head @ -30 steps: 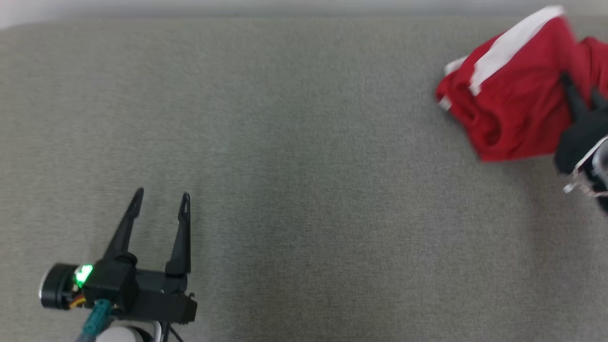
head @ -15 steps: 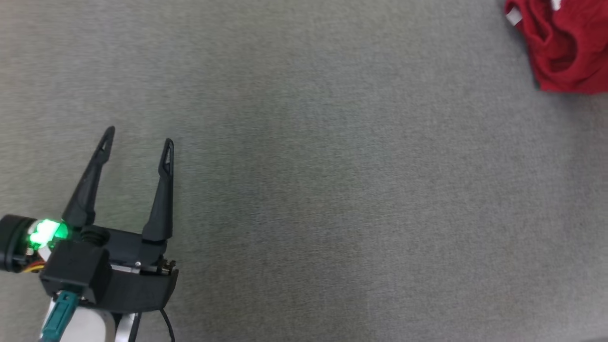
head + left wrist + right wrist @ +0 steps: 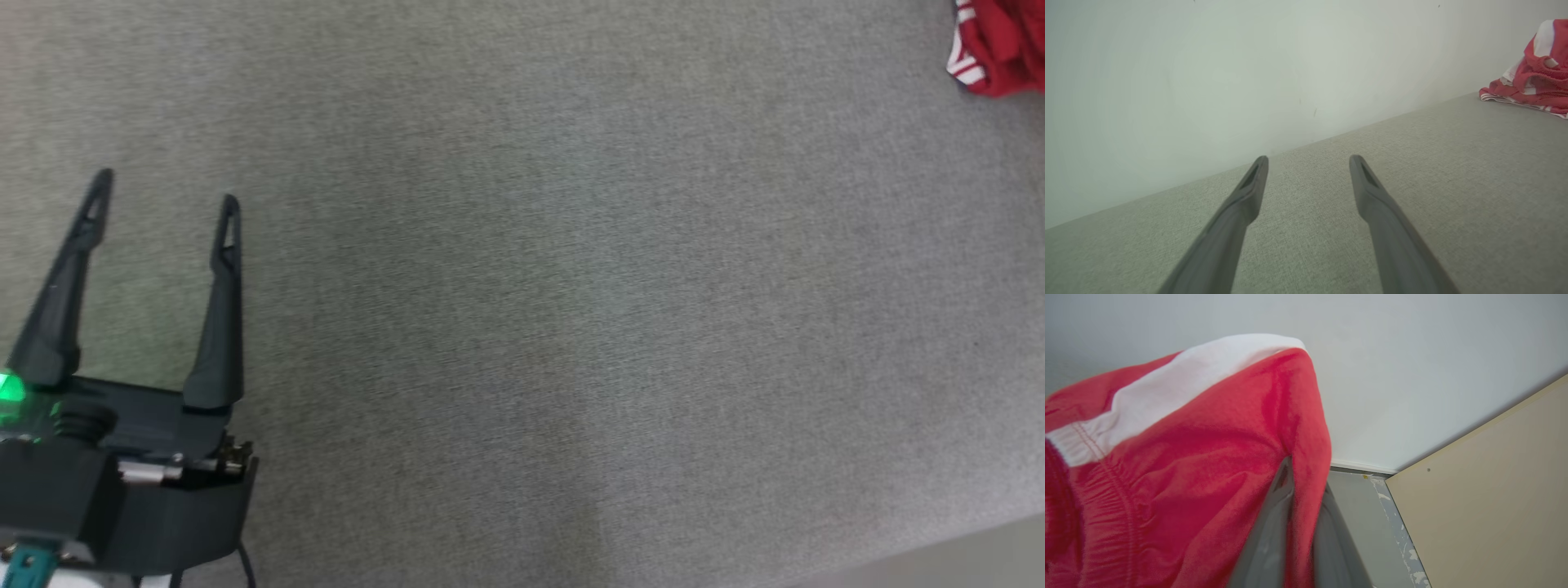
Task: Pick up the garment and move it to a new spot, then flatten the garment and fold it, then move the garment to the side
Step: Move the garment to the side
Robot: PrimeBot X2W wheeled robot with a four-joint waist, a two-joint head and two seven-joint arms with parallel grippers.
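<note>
- Right hand (image 3: 1304,486): closed on a fold of the red garment (image 3: 1188,457). The cloth passes between the two fingers and drapes over them, and a white band and an elastic waistband show.
- Left hand (image 3: 166,189): open and empty, low at the near left over the grey fabric surface (image 3: 571,327), well apart from the garment.
- In the head view the garment's (image 3: 1000,49) edge shows at the far right corner. In the left wrist view its lower hem looks to rest on the surface near the white wall (image 3: 1208,81), with the rest bunched upward.
- Step in hand, by my reading: carrying the garment to its new spot.
- To do it well: lift until the trailing hem clears the surface, so it doesn't drag and bunch.
- Travel smoothly towards the open middle. The pinch is on a narrow fold and could slip.
- Lower it before letting go, with the waistband lying where the left hand can reach it.
</note>
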